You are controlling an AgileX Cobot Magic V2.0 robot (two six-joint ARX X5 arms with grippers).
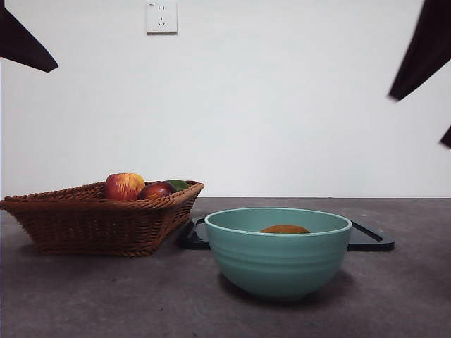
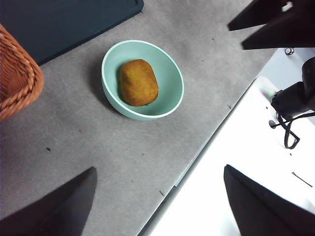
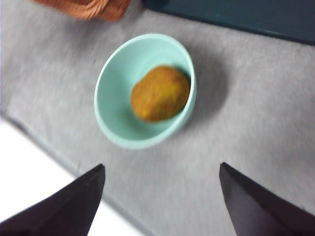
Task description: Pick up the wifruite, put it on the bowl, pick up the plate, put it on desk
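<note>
We read the scene from the left, where a woven basket (image 1: 99,218) sits on the bench (image 1: 394,296) holding a red-yellow apple (image 1: 124,186), a dark red fruit (image 1: 156,190) and a sliver of something green behind them. Just right of the basket, and behind the bowl, lies a flat dark tray-like plate (image 1: 370,238), resting on the bench with nothing visible on it. Nearer to us, right of the basket, stands the mint-green bowl (image 1: 277,257), and the wifruite (image 2: 139,82) lies inside it, its brown top just showing over the rim in the front view. We judge the first half of the task done: the fruit is in the bowl. What is left concerns the plate, which no hand touches. The left hand (image 2: 157,204) hangs high above the bench with its jaws wide apart and empty; the right hand (image 3: 162,201) is likewise raised, jaws apart, holding nothing, looking down on the bowl. The bench is a dark grey, mottled matte surface with a white edge on its near side; behind it is a plain white wall with a socket (image 1: 161,16)
</note>
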